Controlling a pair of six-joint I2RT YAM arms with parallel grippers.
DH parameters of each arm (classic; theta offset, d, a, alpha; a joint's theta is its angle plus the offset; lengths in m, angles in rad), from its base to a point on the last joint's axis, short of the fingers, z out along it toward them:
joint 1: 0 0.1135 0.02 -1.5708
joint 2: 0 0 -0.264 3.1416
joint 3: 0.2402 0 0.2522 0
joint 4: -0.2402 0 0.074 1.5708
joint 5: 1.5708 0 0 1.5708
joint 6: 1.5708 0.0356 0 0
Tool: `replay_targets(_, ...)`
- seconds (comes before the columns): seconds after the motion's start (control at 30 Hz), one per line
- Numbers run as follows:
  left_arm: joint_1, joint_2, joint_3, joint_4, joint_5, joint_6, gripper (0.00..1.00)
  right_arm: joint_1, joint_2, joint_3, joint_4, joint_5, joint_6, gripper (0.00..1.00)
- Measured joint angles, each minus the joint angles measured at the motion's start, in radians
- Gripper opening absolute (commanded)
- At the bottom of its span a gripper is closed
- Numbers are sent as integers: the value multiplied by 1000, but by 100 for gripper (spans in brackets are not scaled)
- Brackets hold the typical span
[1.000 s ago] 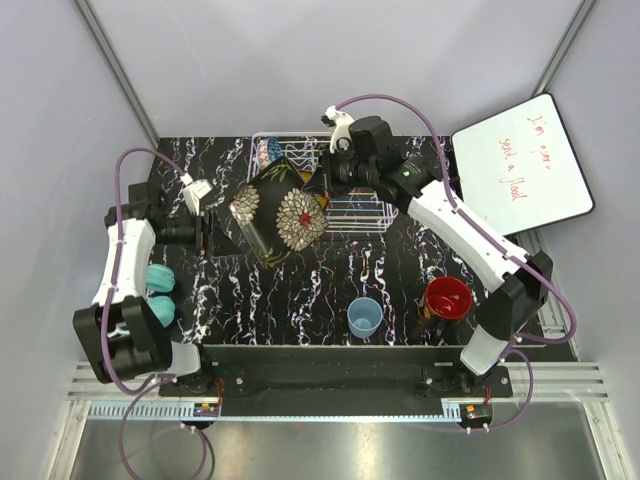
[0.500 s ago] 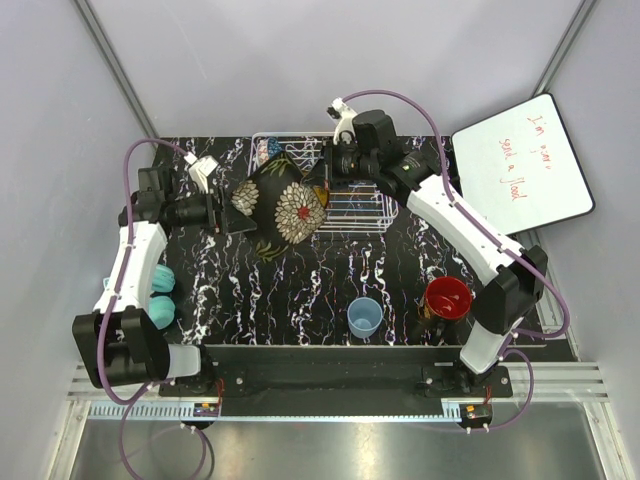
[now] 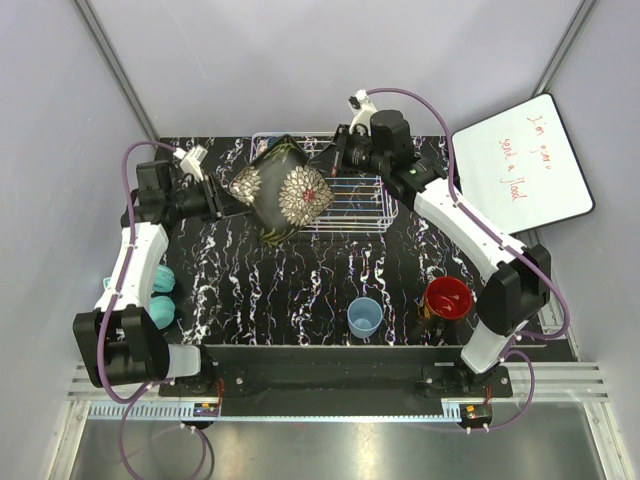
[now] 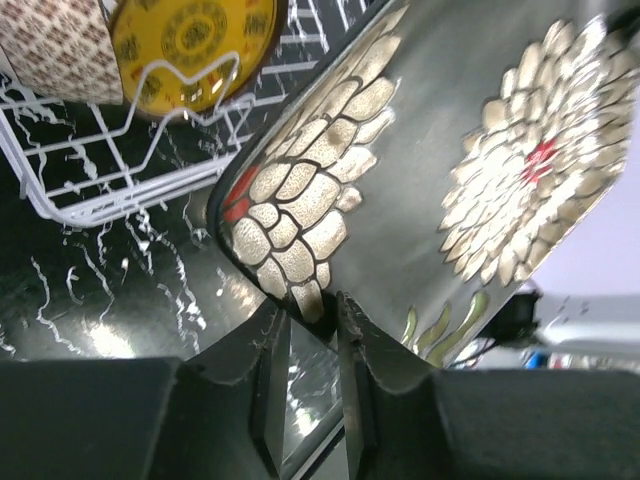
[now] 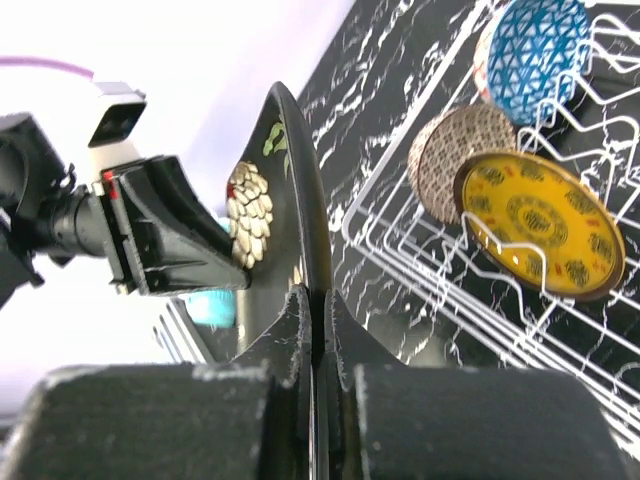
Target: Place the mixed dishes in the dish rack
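Note:
The dark square floral plate hangs tilted over the left end of the dish rack. My left gripper is shut on its left corner; in the left wrist view the plate has its rim pinched in that gripper. My right gripper is shut on the opposite edge, and the plate runs edge-on from that gripper. In the rack stand a yellow patterned plate, a beige bowl and a blue bowl. The light blue cup and red mug stand near the front.
Two teal ribbed balls lie at the left edge beside the left arm. A white board with red writing leans at the right, past the table's edge. The black marbled table lies between the rack and the cup.
The plate has risen and moved back over the rack's left end. My left gripper has come in and shut on its left corner. The right arm has drawn back, still holding.

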Motion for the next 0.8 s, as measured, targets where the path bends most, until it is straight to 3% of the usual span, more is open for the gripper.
replay_targets(0.1, 2, 0, 0, 63, -12, -83, 10, -17, 0, -54, 79, 1, 40, 0)
replay_targets(0.27, 11, 0, 1, 135, -24, -206, 12, -35, 15, -106, 137, 1, 61, 0)
replay_targets(0.37, 13, 5, 8, 156, -29, -248, 0, -45, 37, -116, 164, 0, 69, 0)
replay_targets(0.53, 13, 42, 66, 196, -37, -293, 0, -57, 74, -119, 174, -8, 79, 0)
replay_targets(0.63, 11, 66, 97, 222, -49, -299, 15, -60, 87, -120, 173, -29, 82, 0)
replay_targets(0.7, 7, 86, 123, 242, -52, -298, 20, -60, 89, -122, 167, -32, 85, 0)
replay_targets(0.8, -8, 125, 171, 293, -50, -300, 56, -60, 90, -125, 138, -79, 108, 0)
